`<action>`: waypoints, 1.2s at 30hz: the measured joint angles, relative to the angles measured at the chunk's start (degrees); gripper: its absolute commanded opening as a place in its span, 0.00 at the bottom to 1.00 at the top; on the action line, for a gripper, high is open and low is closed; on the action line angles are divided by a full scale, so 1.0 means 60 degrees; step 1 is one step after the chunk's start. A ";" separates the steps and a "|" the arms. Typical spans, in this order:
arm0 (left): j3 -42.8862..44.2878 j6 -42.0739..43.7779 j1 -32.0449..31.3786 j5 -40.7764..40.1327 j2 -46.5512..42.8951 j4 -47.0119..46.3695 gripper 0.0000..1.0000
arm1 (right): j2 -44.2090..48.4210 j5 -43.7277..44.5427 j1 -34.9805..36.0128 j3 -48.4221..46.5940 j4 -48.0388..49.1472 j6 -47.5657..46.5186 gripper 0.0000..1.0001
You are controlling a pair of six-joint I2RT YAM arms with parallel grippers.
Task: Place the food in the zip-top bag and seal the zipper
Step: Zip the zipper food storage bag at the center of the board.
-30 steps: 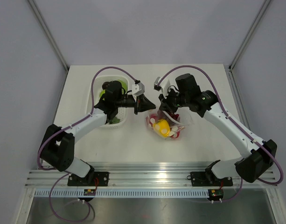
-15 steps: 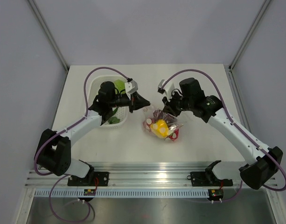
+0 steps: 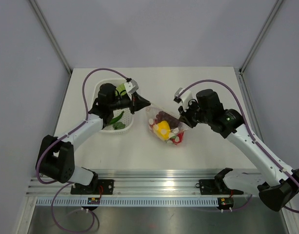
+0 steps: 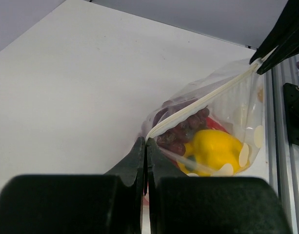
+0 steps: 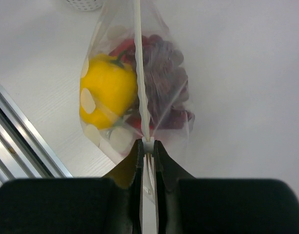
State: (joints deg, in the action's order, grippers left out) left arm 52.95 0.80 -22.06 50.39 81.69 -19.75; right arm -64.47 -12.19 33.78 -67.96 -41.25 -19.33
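Drawn farther apart than before: left tool (image 4: 145,141) pinched shut on one zipper (image 4: 203,100) end, right tool (image 5: 148,145) clamped on other. Zip-top bag (image 3: 164,127) taut between, over table (image 3: 198,85), holding yellow, purple, red food (image 5: 108,87).

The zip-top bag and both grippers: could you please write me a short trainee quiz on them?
1. True or false: the left gripper and the right gripper are each shut on an end of the zipper of the zip-top bag.
2. The big piece beside the grape bunch in the bag is: A yellow, B blue, C white.
3. Fill in: the green pieces outside the bag lie in a white slotted ____.
Key: 1 true; 2 A; 3 basket.
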 measured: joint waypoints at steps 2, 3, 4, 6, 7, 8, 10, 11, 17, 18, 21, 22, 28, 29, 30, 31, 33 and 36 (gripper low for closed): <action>0.0000 0.0007 0.0117 -0.0095 0.0000 0.0047 0.00 | 0.0204 0.0168 -0.0015 0.0160 -0.0069 0.0113 0.00; 0.0000 0.0015 0.0178 -0.0149 0.0000 0.0069 0.00 | 0.0331 0.0244 -0.0022 0.0255 -0.0087 0.0189 0.00; 0.0004 0.0029 0.0251 -0.0200 0.0000 0.0095 0.00 | 0.0444 0.0321 -0.0025 0.0331 -0.0109 0.0237 0.00; 0.0007 0.0033 0.0401 -0.0273 0.0000 0.0142 0.00 | 0.0776 0.0525 -0.0033 0.0572 -0.0117 0.0379 0.00; 0.0007 0.0036 0.0481 -0.0328 0.0000 0.0149 0.00 | 0.0954 0.0641 -0.0036 0.0696 -0.0131 0.0452 0.00; 0.0011 0.0033 0.0535 -0.0368 0.0000 0.0149 0.00 | 0.1129 0.0743 -0.0036 0.0798 -0.0178 0.0525 0.00; 0.0026 0.0015 0.0616 -0.0361 0.0000 0.0160 0.00 | 0.1421 0.0867 -0.0033 0.0973 -0.0168 0.0678 0.00; 0.0040 -0.0007 0.0616 -0.0339 0.0000 0.0160 0.00 | 0.1545 0.0889 -0.0033 0.1056 -0.0135 0.0743 0.00; 0.0095 -0.0142 0.0608 -0.0124 0.0000 0.0219 0.00 | 0.2014 0.0969 -0.0033 0.1399 -0.0066 0.1104 0.00; 0.0102 -0.0186 0.0608 -0.0106 0.0004 0.0215 0.00 | 0.2029 0.1009 -0.0033 0.1417 -0.0047 0.1144 0.00; 0.0142 -0.0532 0.0612 -0.0109 0.0033 0.0146 0.00 | 0.1996 0.1413 -0.0036 0.1424 0.0124 0.1268 0.00; 0.0186 -0.0703 0.0616 -0.0109 0.0098 0.0051 0.00 | 0.1949 0.1657 -0.0036 0.1421 0.0229 0.1264 0.00; 0.1392 -0.1555 0.0608 -0.0178 0.1180 -0.0372 0.00 | 0.0710 0.3319 -0.0255 0.0787 0.1173 0.0707 0.00; 0.1756 -0.1679 0.0601 -0.0171 0.1457 -0.0466 0.00 | 0.0426 0.3588 -0.0317 0.0605 0.1395 0.0565 0.00; 0.2073 -0.1792 0.0594 -0.0175 0.1694 -0.0554 0.00 | 0.0036 0.3909 -0.0444 0.0342 0.1643 0.0335 0.00; 0.2473 -0.1934 0.0590 -0.0160 0.1993 -0.0663 0.00 | -0.0357 0.4171 -0.0597 0.0058 0.1953 0.0127 0.00; 0.3268 -0.2350 0.0583 -0.0102 0.2594 -0.0994 0.00 | -0.0998 0.4481 -0.0976 -0.0372 0.2630 -0.0200 0.00; 0.4124 -0.3071 0.0572 0.0044 0.3333 -0.1800 0.00 | -0.1341 0.4707 -0.1413 -0.0510 0.3439 -0.0492 0.00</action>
State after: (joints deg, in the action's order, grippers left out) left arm 77.69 -17.63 -18.63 50.65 101.69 -30.55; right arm -72.51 16.05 25.30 -71.02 -20.62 -22.28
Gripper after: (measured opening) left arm 0.010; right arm 0.132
